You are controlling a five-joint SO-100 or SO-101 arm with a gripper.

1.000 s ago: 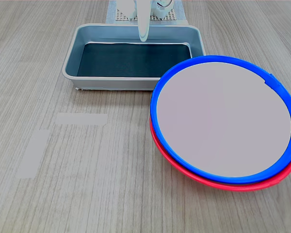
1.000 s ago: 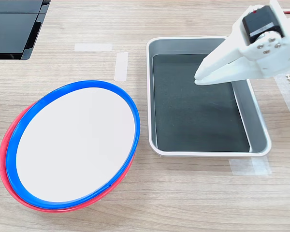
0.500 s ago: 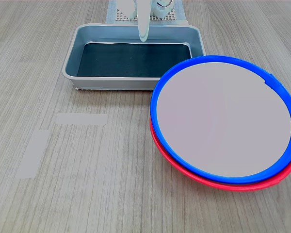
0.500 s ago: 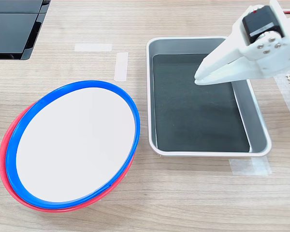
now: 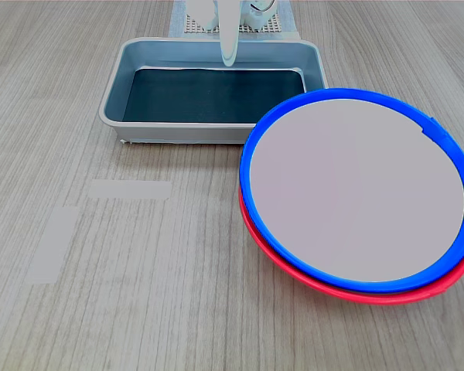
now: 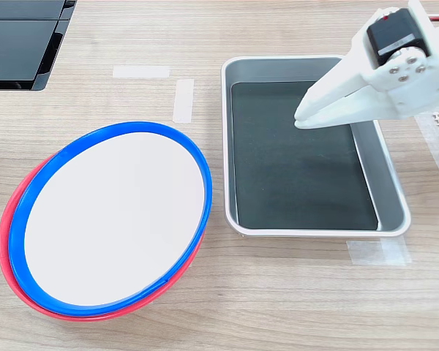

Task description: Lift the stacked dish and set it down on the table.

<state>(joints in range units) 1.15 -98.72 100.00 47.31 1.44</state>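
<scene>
The blue-rimmed dish (image 5: 356, 188) (image 6: 113, 219) with a pale centre lies stacked on a red-rimmed plate (image 5: 309, 280) (image 6: 14, 281), at the first exterior view's right and the second exterior view's left. Its rim notch (image 5: 433, 127) faces the far right in the first exterior view. My white gripper (image 5: 229, 56) (image 6: 300, 117) hangs shut and empty above the grey tray, well away from the dish. The wood-grain table (image 5: 139, 309) (image 6: 278, 307) lies around them.
A grey metal tray (image 5: 112, 100) (image 6: 391, 190) with a dark bottom sits beside the plates. Pale tape strips (image 5: 131, 188) (image 6: 184, 100) lie on the table. A black panel (image 6: 18, 40) occupies the second exterior view's top left corner. A perforated white base (image 5: 193, 27) stands behind the tray.
</scene>
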